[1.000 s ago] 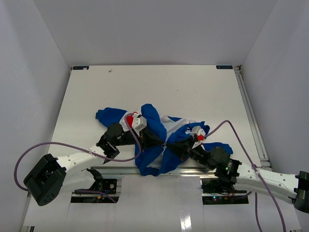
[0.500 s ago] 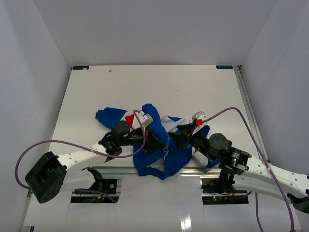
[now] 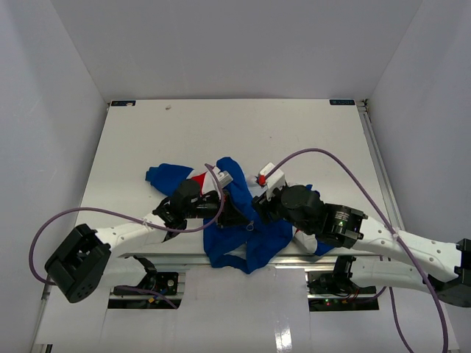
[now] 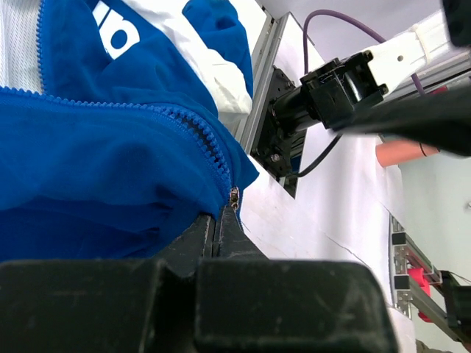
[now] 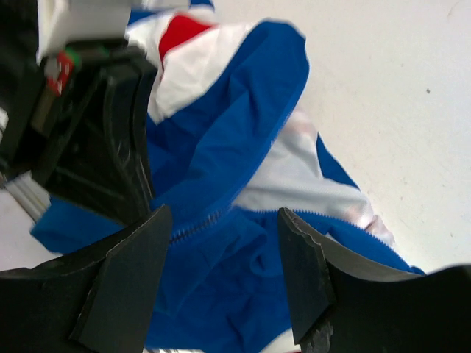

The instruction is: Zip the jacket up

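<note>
Since right gripper (image 5: 221,220) let go, fingers now wide above jacket (image 3: 228,246); left gripper (image 4: 219,224) still pinches hem (image 4: 239,173); zip (image 4: 210,140) probably needs regrasp.

Blue jacket (image 4: 96,169) across the left, white lettering (image 4: 118,33) near the top. Zip (image 4: 210,143) teeth curving down to the hand (image 4: 221,220) at the bottom edge, fingers pressed together and pinching the small metal zip end at the hem. Beyond – white worktop (image 4: 331,213), a black-and-white arm (image 4: 346,77), a purple cable (image 4: 324,18).
</note>
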